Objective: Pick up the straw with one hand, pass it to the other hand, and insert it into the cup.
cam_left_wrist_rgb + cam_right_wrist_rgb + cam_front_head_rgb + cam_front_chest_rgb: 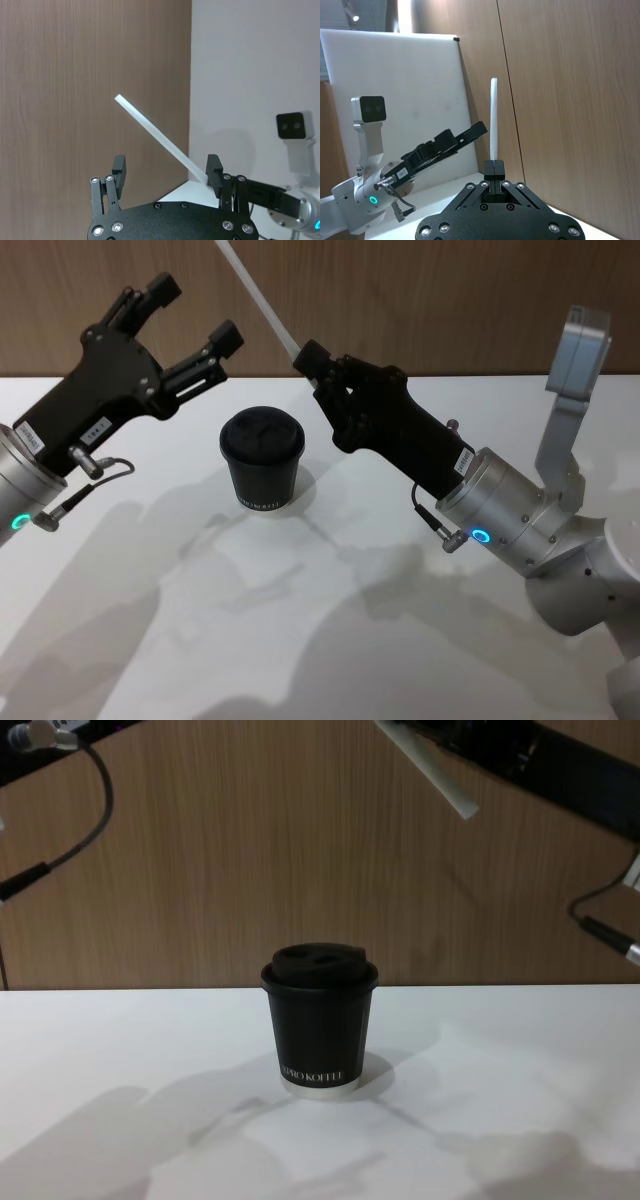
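Straw is picked up: we see it clamped in the right gripper's jaws, tilted high above the desk. Left gripper hangs near it, jaws wide, empty. Handover and insertion into the lidded cup remain.

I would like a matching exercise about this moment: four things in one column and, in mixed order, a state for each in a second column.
Column one:
1. straw
2. cup
3. left claw
4. right claw

Column two:
a. open, holding nothing
b. stands upright on the table
c. shut on a thin thing
d. white, tilted, up in the air

Pairs: 1-d, 2-b, 3-a, 4-c.
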### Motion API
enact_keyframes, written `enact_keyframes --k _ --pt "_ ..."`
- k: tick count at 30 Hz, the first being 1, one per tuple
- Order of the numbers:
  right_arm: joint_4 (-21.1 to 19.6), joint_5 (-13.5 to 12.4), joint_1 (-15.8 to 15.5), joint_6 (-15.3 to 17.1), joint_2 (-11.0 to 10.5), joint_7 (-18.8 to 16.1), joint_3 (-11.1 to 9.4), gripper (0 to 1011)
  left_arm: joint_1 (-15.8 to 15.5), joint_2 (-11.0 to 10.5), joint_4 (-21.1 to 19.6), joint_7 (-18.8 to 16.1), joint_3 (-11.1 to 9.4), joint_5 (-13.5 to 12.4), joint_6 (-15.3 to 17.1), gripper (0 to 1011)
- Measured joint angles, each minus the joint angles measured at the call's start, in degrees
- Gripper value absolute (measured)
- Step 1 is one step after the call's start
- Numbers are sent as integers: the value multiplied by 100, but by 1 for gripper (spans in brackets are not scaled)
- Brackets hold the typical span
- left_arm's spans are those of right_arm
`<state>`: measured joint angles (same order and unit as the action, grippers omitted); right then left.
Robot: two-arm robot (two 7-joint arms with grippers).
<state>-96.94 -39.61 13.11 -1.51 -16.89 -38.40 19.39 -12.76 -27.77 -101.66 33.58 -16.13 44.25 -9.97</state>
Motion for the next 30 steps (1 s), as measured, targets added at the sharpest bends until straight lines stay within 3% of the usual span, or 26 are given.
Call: enact_keyframes --k 9,20,30 --pt "0 0 0 0 0 0 0 0 -132 118 240 393 -75 571 95 1002" --pt "0 0 0 0 0 0 0 0 -374 447 654 742 -266 1243 297 1003" --pt "0 0 0 0 0 0 0 0 -574 710 898 815 -397 1631 414 1003"
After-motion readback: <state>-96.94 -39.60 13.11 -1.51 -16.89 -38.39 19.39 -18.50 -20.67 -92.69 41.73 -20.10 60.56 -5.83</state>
